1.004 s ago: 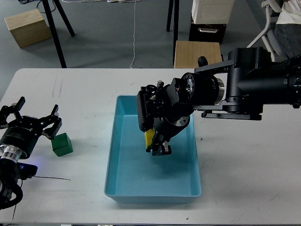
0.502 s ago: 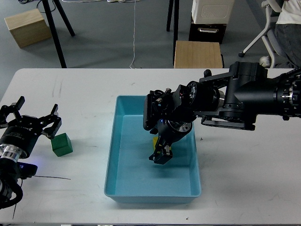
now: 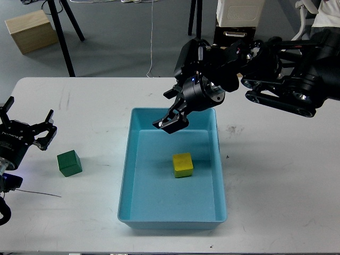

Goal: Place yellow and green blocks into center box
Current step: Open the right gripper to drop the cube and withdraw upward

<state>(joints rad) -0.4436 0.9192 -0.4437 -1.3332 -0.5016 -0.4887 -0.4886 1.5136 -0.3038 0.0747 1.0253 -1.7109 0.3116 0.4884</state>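
Yellow block (image 3: pixel 183 164) lay inside the tray (image 3: pixel 127 175), released; right gripper (image 3: pixel 169 123) hung empty above the tray's far end, jaw gap unclear. Green block (image 3: pixel 69 162) sat left of the tray, beside the spread-fingered left gripper (image 3: pixel 26 127), likely next.

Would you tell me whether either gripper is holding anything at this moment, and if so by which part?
Nothing is held. The yellow block lies free in the blue tray, the green block sits on the table, and both grippers are empty.

I see a smooth, light blue plastic tray (image 3: pixel 130 202), matt yellow block (image 3: pixel 183 164) and green block (image 3: pixel 69 163), a scuffed white table (image 3: pixel 276 186), and a tan wooden box (image 3: pixel 31 30).
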